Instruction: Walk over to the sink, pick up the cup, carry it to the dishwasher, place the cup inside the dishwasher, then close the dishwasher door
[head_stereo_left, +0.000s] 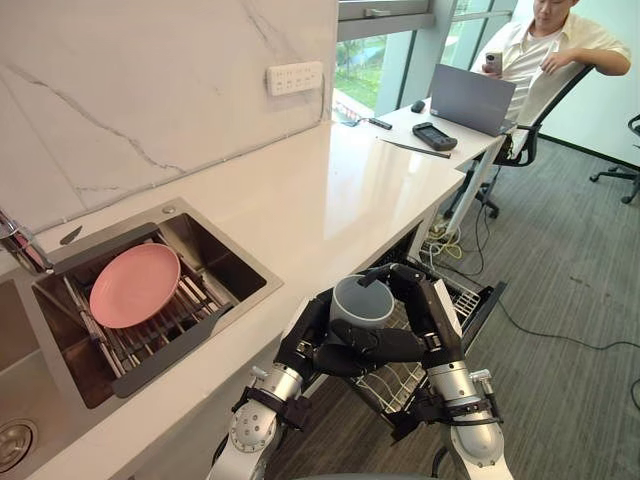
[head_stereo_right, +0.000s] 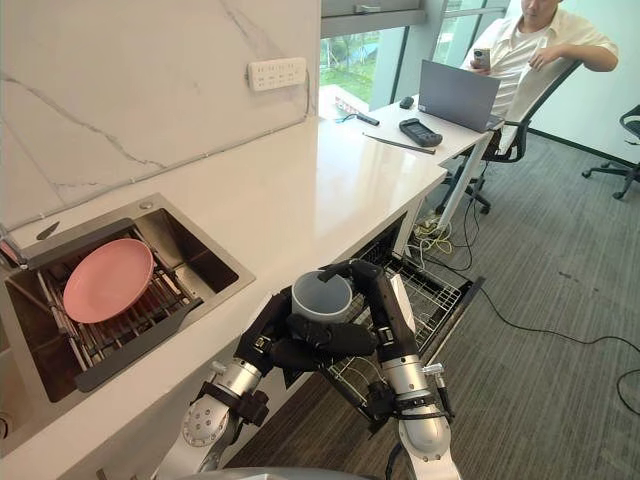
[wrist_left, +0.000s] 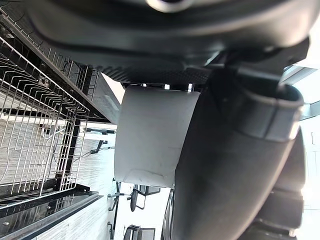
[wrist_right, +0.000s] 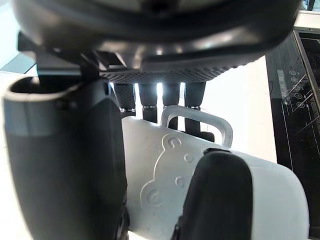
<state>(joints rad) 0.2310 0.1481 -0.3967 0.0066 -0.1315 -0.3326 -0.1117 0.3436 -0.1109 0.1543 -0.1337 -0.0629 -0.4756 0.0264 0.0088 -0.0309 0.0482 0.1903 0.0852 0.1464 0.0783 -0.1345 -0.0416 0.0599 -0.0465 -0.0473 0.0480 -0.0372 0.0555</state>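
A grey cup (head_stereo_left: 362, 300) with a handle is held upright in the air just off the counter's front edge, above the open dishwasher's wire rack (head_stereo_left: 398, 382). My left hand (head_stereo_left: 335, 350) is open at the cup's left side, its fingers spread straight. My right hand (head_stereo_left: 422, 297) grips the cup's right and far side, fingers bent over the rim. In the left wrist view the cup (wrist_left: 150, 135) rests against the palm beside the thumb. In the right wrist view the cup (wrist_right: 155, 180) and its handle (wrist_right: 200, 116) sit between fingers and thumb.
The dishwasher door (head_stereo_left: 487, 298) hangs open under the white counter (head_stereo_left: 330, 200). To the left, a sink (head_stereo_left: 250, 280) holds a pink plate (head_stereo_left: 135, 285) on a rack. At the counter's far end a person (head_stereo_left: 545, 45) sits by a laptop (head_stereo_left: 470, 98).
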